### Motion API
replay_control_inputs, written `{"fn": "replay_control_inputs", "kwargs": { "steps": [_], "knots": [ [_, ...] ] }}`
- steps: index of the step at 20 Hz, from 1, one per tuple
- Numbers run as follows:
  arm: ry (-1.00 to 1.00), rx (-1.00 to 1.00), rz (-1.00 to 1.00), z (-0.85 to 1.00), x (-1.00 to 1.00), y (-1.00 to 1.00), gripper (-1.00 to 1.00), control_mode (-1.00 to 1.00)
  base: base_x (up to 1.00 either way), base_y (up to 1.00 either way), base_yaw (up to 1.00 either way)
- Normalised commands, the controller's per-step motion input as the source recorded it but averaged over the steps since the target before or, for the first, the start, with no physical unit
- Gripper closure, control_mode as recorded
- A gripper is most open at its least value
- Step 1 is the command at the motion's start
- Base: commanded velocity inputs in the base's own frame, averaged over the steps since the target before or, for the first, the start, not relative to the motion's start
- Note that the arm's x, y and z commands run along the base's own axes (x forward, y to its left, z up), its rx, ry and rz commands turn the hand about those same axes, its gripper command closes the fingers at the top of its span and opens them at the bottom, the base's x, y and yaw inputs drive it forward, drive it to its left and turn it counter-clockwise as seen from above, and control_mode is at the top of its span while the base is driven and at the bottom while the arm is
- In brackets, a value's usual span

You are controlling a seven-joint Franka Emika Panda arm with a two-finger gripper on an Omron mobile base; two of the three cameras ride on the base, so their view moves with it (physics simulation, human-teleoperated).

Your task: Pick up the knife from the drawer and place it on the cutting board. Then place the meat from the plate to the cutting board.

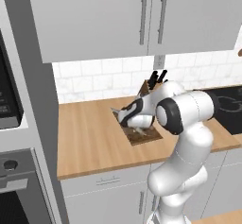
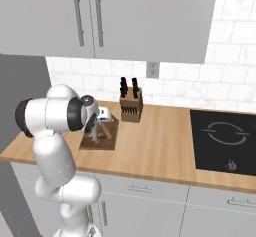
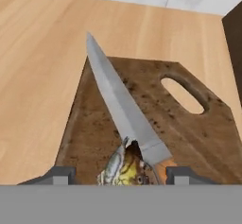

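from my left base view i see the tabletop [image 1: 90, 138] with plenty of bare wood out to its left edge, and the cutting board [image 1: 149, 135] sitting mid-depth with the wrist hanging right over it. in my hand view the board's left edge [image 3: 71, 124] has open wood beside it, and the knife [image 3: 120, 107] lies on the board with its tip poking just past the far left corner. right below the blade's heel, between the fingertips [image 3: 59, 175], there is a mottled yellow-grey lump that i take for the meat [image 3: 120, 168], resting on the board. the pincer [image 3: 116, 176] stands spread wide, its jaws well apart either side of the lump and not touching it. the board's handle slot [image 3: 184, 95] is toward the right. from my right base view the knife block [image 2: 131, 106] stands just by the board's far right corner, then free tabletop runs to the cooktop [image 2: 225, 141].
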Motion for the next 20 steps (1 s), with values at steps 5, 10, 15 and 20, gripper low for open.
{"fn": "replay_control_inputs", "kwargs": {
  "steps": [5,10,15,20],
  "knots": [
    [-0.11,0.0,0.0,0.05,-0.18,0.0,-1.0,-1.0,0.0,0.0,0.0],
    [-0.1,0.0,0.0,0.46,-0.46,-0.06,-1.0,-1.0,0.0,0.0,0.0],
    [-0.02,0.01,-0.05,0.61,-0.62,-0.21,-1.0,-1.0,0.0,0.0,0.0],
    [0.0,0.01,-0.06,1.0,-0.3,-0.06,-1.0,-1.0,0.0,0.0,0.0]
  ]
}}
